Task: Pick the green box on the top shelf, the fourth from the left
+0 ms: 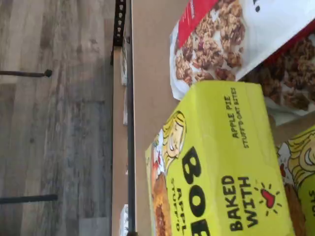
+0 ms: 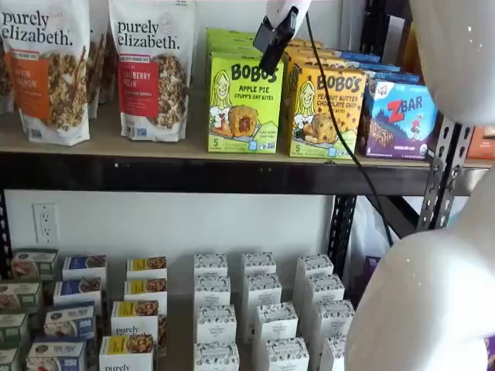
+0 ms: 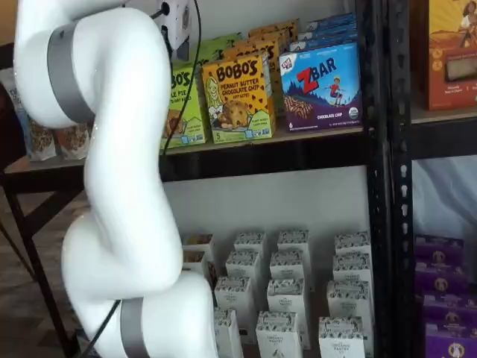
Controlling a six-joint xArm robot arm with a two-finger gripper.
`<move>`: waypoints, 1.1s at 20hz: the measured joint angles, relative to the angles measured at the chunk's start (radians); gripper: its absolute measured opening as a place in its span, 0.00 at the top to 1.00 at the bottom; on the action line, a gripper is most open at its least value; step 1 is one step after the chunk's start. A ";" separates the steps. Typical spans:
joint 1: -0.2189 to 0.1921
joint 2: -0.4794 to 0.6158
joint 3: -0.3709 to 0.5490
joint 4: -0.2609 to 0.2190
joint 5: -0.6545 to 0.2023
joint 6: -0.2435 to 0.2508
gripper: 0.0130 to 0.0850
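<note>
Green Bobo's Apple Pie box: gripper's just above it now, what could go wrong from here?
The green Bobo's Apple Pie box stands close beside the yellow-orange Bobo's Peanut Butter carton, so a finger of the gripper coming down on that side could snag or tip the neighbour. The purely elizabeth granola pouch on the other side could be nudged. More green boxes behind might drag forward.

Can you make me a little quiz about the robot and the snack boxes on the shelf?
1. True or false: the tool is gripping the green box.
2. What sits just right of the green box on the top shelf? A) ZBar box B) yellow-orange Bobo's box C) granola bag
3. Fill in: the green box says "Apple ___".

Key: 1 false, it hangs above the box. 2 B. 3 Pie.
</note>
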 joint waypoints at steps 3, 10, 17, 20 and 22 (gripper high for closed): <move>0.000 0.008 0.002 -0.006 -0.013 -0.004 0.00; 0.014 0.041 -0.029 -0.036 0.015 0.004 0.00; 0.035 0.077 -0.073 -0.077 0.063 0.022 0.00; 0.041 0.084 -0.080 -0.089 0.069 0.026 0.00; 0.046 0.092 -0.090 -0.104 0.081 0.030 0.00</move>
